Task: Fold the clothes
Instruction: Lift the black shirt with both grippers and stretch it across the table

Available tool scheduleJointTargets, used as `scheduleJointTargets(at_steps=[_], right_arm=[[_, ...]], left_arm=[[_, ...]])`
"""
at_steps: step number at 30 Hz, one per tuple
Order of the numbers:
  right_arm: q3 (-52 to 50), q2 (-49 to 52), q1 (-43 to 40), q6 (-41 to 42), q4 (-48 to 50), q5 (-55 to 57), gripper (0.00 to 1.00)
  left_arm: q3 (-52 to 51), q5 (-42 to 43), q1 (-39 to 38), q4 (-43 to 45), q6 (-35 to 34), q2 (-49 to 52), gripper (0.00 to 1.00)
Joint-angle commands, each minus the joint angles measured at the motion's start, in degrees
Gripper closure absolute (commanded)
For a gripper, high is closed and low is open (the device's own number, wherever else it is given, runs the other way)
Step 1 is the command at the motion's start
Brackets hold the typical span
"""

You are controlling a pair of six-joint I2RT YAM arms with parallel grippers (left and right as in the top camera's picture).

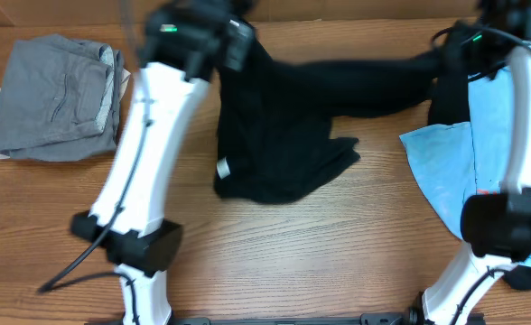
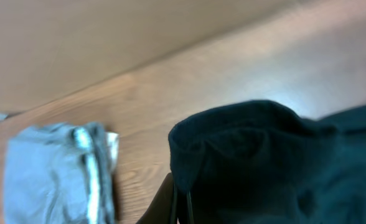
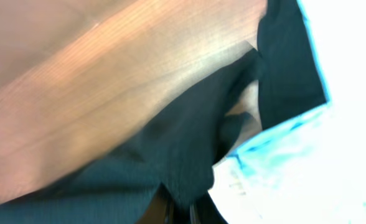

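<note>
Black tee (image 1: 274,135) stretched between left and right jaws, both clamped on it; more pull could slip an edge, bunching it.

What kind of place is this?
Probably a robot test bench, not a home: two white arms work over a wooden table, with a black T-shirt and a folded grey garment.

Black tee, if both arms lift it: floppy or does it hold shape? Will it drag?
Probably very floppy: the black T-shirt sags between the left gripper and right gripper, its lower part bunched on the table. It would likely drag and wrinkle rather than slide flat, since the fabric is crumpled around the white label.
</note>
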Motion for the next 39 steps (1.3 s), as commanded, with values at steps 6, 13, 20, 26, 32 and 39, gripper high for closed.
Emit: scheduleJointTargets(at_steps=[6, 13, 20, 26, 32, 39], right_arm=[[11.06, -4.98, -3.58, -2.82, -7.56, 0.09, 0.96], [11.28, -8.76, -4.63, -3.06, -7.91, 0.07, 0.96], [11.28, -13.6, -4.63, -3.28, -8.13, 0.04, 0.96], [11.28, -17.81, -4.63, -4.17, -8.5, -1.22, 0.96], [11.28, -22.23, -4.61, -4.35, -9.92, -2.95, 0.96], [11.28, -29.33, -4.61, -4.76, -13.44, -2.93, 0.96]], left_arm=[[2.73, -1.79, 10.49, 2.49, -5.86, -12.61, 0.96], [2.73, -1.79, 15.63, 5.18, -5.44, -17.51, 0.96], [2.73, -3.96, 16.44, 6.67, -1.31, -19.87, 0.96], [2.73, -7.54, 16.44, 8.63, -0.9, -22.16, 0.96], [2.73, -8.41, 16.44, 12.11, 2.56, -26.67, 0.96], [2.82, -10.64, 16.44, 14.97, 4.2, -35.6, 0.96]])
